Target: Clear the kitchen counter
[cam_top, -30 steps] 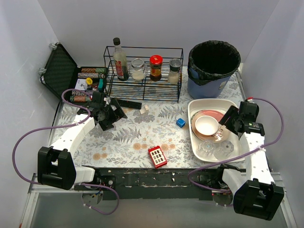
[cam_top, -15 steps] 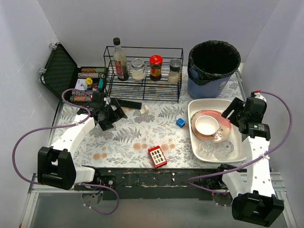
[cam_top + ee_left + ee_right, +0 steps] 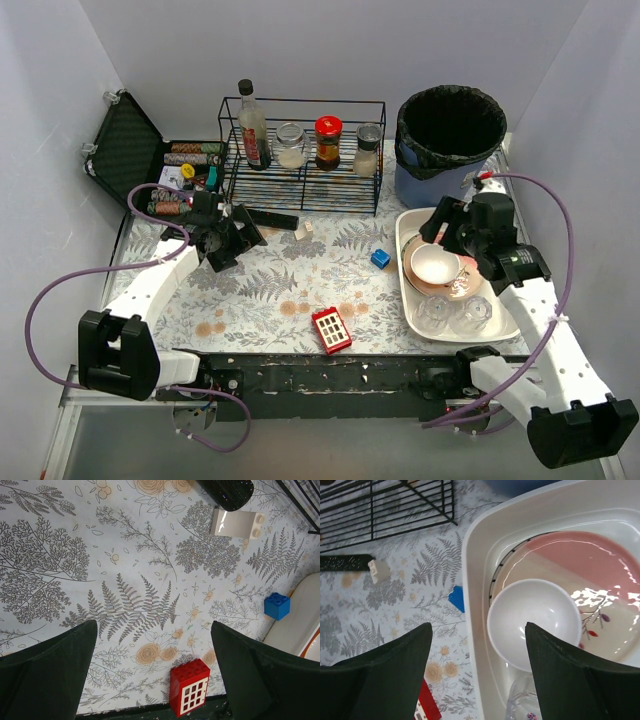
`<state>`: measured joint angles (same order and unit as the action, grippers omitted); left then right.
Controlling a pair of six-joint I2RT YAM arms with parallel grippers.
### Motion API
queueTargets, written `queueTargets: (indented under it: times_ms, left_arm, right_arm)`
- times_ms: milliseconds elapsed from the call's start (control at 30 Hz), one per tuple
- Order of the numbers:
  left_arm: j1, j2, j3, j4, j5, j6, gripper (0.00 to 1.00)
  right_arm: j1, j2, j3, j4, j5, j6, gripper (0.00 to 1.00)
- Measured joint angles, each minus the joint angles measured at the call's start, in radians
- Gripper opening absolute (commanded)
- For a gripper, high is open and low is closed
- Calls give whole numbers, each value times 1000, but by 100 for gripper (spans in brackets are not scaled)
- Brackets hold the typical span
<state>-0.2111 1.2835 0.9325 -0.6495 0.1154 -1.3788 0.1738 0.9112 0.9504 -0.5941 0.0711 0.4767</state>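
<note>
The kitchen counter (image 3: 270,290) is a fern-patterned tabletop. On it lie a red brick with a white window (image 3: 331,329) (image 3: 189,686) near the front edge, a blue brick (image 3: 380,258) (image 3: 277,606) (image 3: 456,598) beside the tub, and a cream brick (image 3: 303,229) (image 3: 237,523) by the rack. My left gripper (image 3: 232,240) (image 3: 152,626) hovers open above the counter's left part, holding nothing. My right gripper (image 3: 445,222) (image 3: 477,626) hangs open over the white tub's (image 3: 403,268) (image 3: 472,580) left rim, above a white bowl (image 3: 532,620) on a pink plate (image 3: 590,565).
A black wire rack (image 3: 305,150) with a bottle and jars stands at the back. A black-lined bin (image 3: 450,140) is at the back right, an open black case (image 3: 130,140) at the back left. Two clear glasses (image 3: 455,314) sit in the tub's near end.
My right arm has swung from the tub's right side leftward and farther back, over its left rim, with the jaws spreading wider. The left arm has barely shifted.
</note>
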Motion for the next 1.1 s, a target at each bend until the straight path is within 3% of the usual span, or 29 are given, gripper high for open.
queueTargets:
  times_ms: [567, 800, 1100]
  left_arm:
    - [0, -68, 0, 0, -29, -4, 98]
    - [0, -82, -2, 1, -37, -6, 98]
    - [0, -95, -9, 23, -40, -15, 98]
  right_arm:
    - [542, 103, 0, 124, 210, 99, 82]
    - [632, 98, -87, 272, 229, 109, 83]
    - [645, 58, -231, 405, 215, 114, 88]
